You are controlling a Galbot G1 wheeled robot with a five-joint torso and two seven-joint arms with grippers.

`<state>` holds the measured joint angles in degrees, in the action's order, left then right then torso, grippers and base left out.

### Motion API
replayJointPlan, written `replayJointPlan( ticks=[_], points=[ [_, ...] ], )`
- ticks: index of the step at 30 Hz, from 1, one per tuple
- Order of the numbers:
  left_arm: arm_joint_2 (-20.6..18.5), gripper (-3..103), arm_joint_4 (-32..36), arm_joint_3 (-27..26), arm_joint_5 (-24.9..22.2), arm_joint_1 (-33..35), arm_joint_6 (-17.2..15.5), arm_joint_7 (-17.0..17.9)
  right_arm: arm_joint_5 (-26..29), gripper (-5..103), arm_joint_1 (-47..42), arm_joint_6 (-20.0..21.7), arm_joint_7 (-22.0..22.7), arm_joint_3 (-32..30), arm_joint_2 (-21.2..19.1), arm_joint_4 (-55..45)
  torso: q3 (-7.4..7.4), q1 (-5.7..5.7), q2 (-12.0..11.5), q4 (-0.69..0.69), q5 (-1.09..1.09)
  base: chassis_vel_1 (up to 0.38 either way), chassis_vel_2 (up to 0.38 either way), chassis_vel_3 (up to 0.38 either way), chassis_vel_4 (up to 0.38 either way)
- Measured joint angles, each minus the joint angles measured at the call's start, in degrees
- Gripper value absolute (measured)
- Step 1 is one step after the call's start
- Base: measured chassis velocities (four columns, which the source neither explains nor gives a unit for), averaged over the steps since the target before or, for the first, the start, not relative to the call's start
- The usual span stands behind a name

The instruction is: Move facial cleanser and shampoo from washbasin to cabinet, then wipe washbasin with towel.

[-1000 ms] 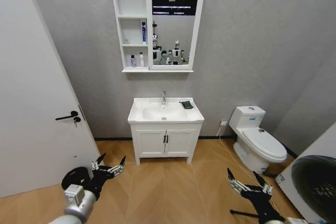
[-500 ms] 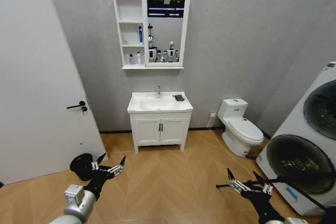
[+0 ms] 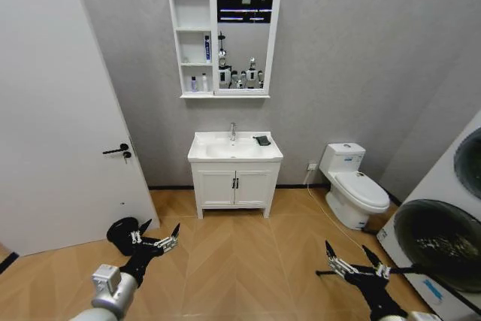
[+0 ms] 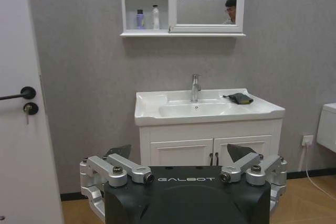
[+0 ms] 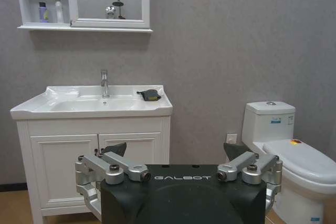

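The washbasin (image 3: 203, 154) stands against the far wall, with the dark towel (image 3: 261, 140) lying right of its tap (image 3: 233, 131). Above it hangs the cabinet (image 3: 179, 39). A purple bottle (image 3: 193, 84) and a white bottle (image 3: 204, 83) stand in its lowest niche, and a blue tube (image 3: 207, 48) in the middle one. I cannot tell which are the facial cleanser and the shampoo. My left gripper (image 3: 154, 238) and right gripper (image 3: 353, 259) hover high above the floor, both open and holding nothing, well back from the washbasin (image 4: 152, 111) and towel (image 5: 150, 94).
A white door (image 3: 68, 110) closes off the left side, and a black object (image 3: 124, 232) lies on the floor near it. A toilet (image 3: 353, 186) and a washing machine (image 3: 443, 238) stand at the right. Wooden floor (image 3: 240, 261) stretches up to the vanity doors (image 3: 234, 186).
The whole head view has pulled back and shifted, so the washbasin looks smaller and the washing machine shows at the right. Both grippers hold the same open pose.
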<state>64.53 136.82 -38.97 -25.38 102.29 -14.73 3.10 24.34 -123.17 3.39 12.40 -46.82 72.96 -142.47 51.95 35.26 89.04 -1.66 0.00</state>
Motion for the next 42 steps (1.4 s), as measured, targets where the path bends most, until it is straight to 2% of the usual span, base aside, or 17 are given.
replayJointPlan(
  ticks=[18,28,32,42],
  points=[
    [0.0,100,0.0,0.0,0.0,0.0,0.0,0.01,0.0,100,0.0,0.0,0.0,0.0,0.0,0.0,0.0,0.02,-0.01,-0.01,-0.01,0.027,0.014,0.026,0.04],
    [0.0,100,0.0,0.0,0.0,0.01,0.0,0.02,0.0,100,0.0,-0.01,0.0,0.0,0.0,0.0,-0.02,-0.03,0.01,0.0,0.0,0.003,-0.205,-0.05,0.159],
    [0.0,100,0.01,0.01,0.0,0.01,0.0,0.0,0.0,100,-0.02,0.0,0.01,-0.01,0.0,0.0,-0.01,-0.04,0.02,-0.04,0.01,-0.01,-0.186,-0.075,0.045],
    [0.0,100,0.0,0.0,0.0,0.0,0.0,0.01,0.0,100,0.0,0.0,0.0,0.0,0.0,0.0,0.01,0.05,-0.03,0.0,-0.02,-0.003,0.029,0.004,-0.045]
  ],
)
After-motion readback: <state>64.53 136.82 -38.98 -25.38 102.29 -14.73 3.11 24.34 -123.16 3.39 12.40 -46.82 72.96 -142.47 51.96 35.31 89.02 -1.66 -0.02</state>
